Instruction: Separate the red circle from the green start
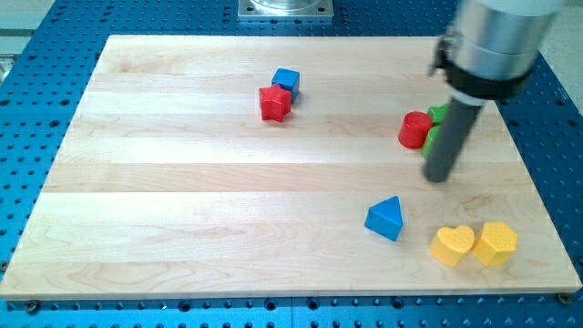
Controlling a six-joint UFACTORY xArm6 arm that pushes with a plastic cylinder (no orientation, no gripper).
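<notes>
Down on the pale wooden board, my tip is sitting bare, holding nothing, at about five o'clock from the red round plastic block. That red block is touching the green plastic star at its three o'clock, half hidden behind the rod. A blue plastic wedge is lying near, at seven o'clock from my tip.

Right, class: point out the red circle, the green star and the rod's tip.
red circle (414, 130), camera view: middle of its top face.
green star (438, 115), camera view: the visible part left of the rod.
my tip (438, 177), camera view: the rod's very end.
</notes>
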